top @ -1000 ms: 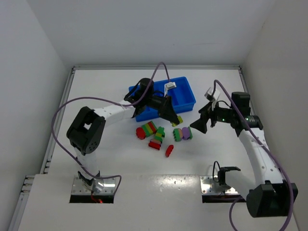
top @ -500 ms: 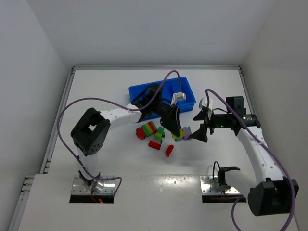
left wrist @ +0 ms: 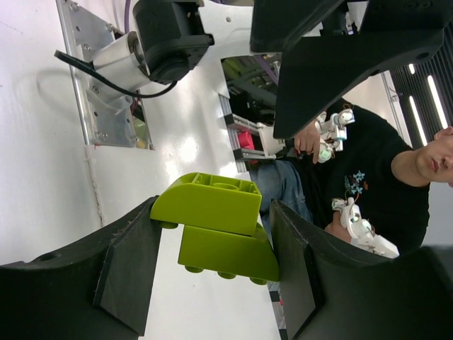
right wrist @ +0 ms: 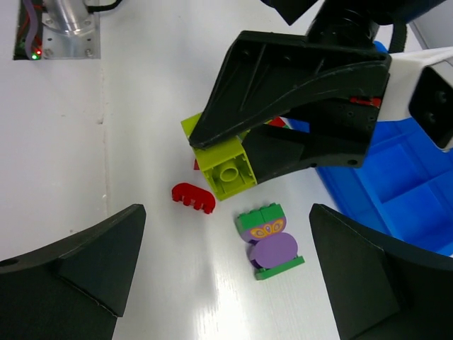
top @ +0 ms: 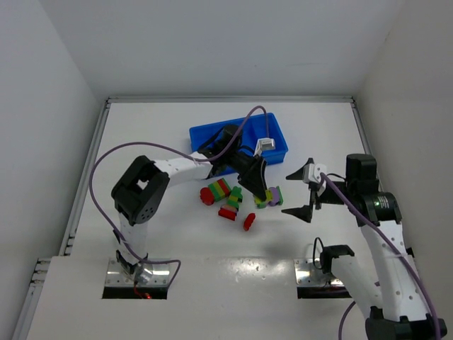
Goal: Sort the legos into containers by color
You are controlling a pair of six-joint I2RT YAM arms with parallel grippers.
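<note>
My left gripper [top: 259, 193] is shut on two stacked yellow-green bricks [left wrist: 218, 223], which show between its pads in the left wrist view and also in the right wrist view [right wrist: 225, 167]. It hovers just right of the brick pile. A purple and green stack [right wrist: 270, 241] lies on the table below it, also seen from above [top: 274, 195]. A red curved brick [right wrist: 193, 197] lies beside it. My right gripper [top: 303, 191] is wide open and empty, right of the purple and green stack. The blue tray [top: 205, 134] sits behind the pile.
Left of the held brick lie a red round brick [top: 207, 195], a striped multicolour stack [top: 221, 188], a green stack [top: 234, 198] and a flat red brick [top: 227, 213]. The tray's compartments [right wrist: 403, 198] show at the right edge of the right wrist view.
My left gripper carried the yellow-green bricks from the tray's front edge down toward the purple and green stack. My right gripper came in close, then moved toward the front and up a little.
</note>
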